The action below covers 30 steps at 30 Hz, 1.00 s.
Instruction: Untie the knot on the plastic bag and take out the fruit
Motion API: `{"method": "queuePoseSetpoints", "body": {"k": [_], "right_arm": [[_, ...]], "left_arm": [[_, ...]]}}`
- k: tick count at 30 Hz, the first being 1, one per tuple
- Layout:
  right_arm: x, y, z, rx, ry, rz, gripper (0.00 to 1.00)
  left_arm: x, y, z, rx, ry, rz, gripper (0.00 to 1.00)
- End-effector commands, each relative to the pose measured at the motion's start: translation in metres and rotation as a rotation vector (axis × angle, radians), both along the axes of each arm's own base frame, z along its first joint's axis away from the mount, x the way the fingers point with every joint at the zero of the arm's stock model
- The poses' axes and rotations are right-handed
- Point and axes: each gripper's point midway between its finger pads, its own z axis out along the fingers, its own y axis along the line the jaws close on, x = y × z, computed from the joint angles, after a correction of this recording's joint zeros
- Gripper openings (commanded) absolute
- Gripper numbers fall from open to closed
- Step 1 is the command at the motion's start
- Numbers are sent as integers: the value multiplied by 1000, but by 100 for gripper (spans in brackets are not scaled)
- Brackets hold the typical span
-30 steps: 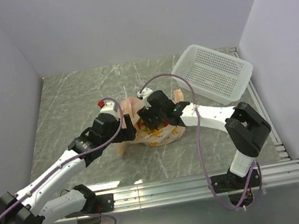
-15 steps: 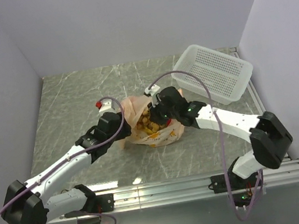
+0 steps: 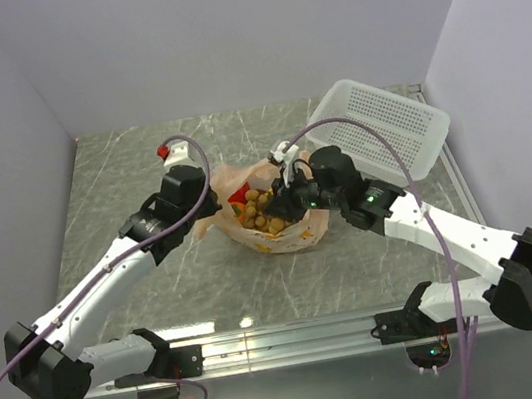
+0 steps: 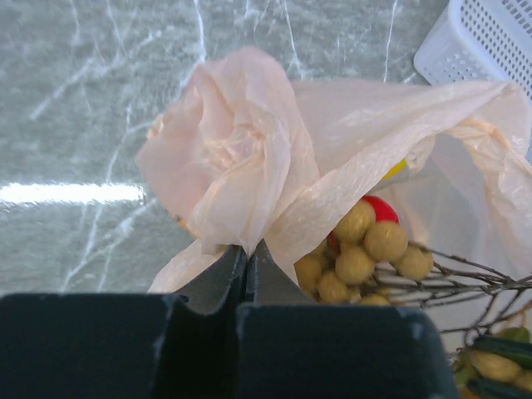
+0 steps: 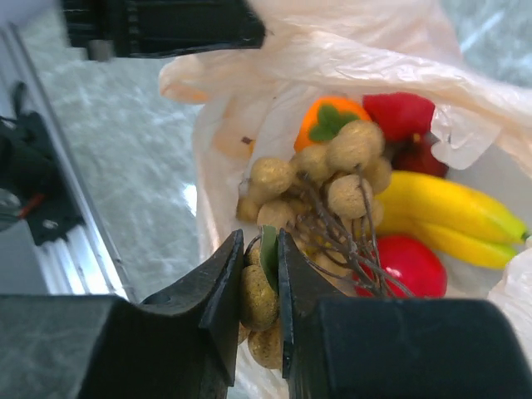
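The peach-orange plastic bag [image 3: 290, 237] lies mid-table with its mouth pulled open; no tied knot shows. My left gripper [image 4: 247, 249] is shut on a bunched fold of the bag's left edge [image 4: 237, 158]. My right gripper [image 5: 268, 241] is shut on the bunch of tan-brown longans [image 5: 332, 179], with one longan and a green leaf between its fingers. The rest of the fruit lies inside the bag: a yellow banana [image 5: 449, 220], red apples [image 5: 407, 266], an orange [image 5: 331, 116] and a dark purple piece [image 5: 416, 154]. From above, the longans [image 3: 266, 210] sit at the bag's mouth between both grippers.
A white perforated basket [image 3: 382, 130] stands tilted at the back right, close behind the right arm, and its corner [image 4: 490, 41] shows in the left wrist view. Grey marble tabletop [image 3: 122, 182] surrounds the bag. White walls enclose three sides.
Both grippers have shut, the left on the bag's edge and the right on the longans. The bag's mouth has spread open, and the right arm has swung out to the right.
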Motion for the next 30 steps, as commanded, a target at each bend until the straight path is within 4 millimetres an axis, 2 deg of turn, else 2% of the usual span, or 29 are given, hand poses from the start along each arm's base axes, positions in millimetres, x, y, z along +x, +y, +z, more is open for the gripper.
{"method": "queuePoseSetpoints", "body": {"k": [1, 4, 7, 8, 9, 12, 13, 16, 18, 19, 20, 23, 24, 26, 27, 28, 30], "right_arm": [[1, 7, 79, 186, -156, 12, 0], [9, 3, 115, 256, -235, -37, 0], [9, 9, 155, 335, -312, -11, 0], [11, 11, 162, 345, -320, -6, 0], [14, 12, 176, 365, -342, -20, 0], [40, 5, 194, 374, -401, -145, 0], [51, 3, 193, 348, -413, -182, 0], [69, -18, 221, 355, -475, -304, 0], [84, -41, 243, 371, -514, -389, 0], [95, -56, 244, 347, -512, -462, 0], [106, -76, 256, 342, -533, -538, 0], [138, -115, 247, 275, -513, -710, 0], [158, -141, 235, 238, -491, -798, 0], [176, -169, 219, 217, -451, -894, 0], [189, -181, 202, 192, -418, -939, 0], [202, -209, 193, 200, -393, -1016, 0], [220, -228, 163, 183, -340, -1069, 0]], "left_arm": [[1, 6, 23, 52, -19, -28, 0], [-3, 9, 26, 72, -8, -49, 1], [-7, 8, 32, 73, 0, -72, 1], [-9, 4, 36, 56, 1, -93, 1], [-8, 1, 47, 34, -18, -101, 1], [-8, -1, 62, 12, -56, -112, 1], [-7, 2, 64, 21, -65, -106, 1], [-2, 13, 62, 73, -73, -73, 1], [0, 16, 52, 100, -55, -72, 0], [3, 18, 48, 110, -52, -73, 0], [2, 18, 38, 121, -31, -80, 1], [-1, 15, 26, 115, -29, -114, 1], [-3, 13, 26, 109, -38, -130, 0], [-6, 12, 22, 106, -50, -162, 0], [-9, 13, 25, 101, -66, -169, 0], [-11, 13, 24, 105, -72, -175, 1], [-12, 17, 23, 103, -84, -173, 1]]}}
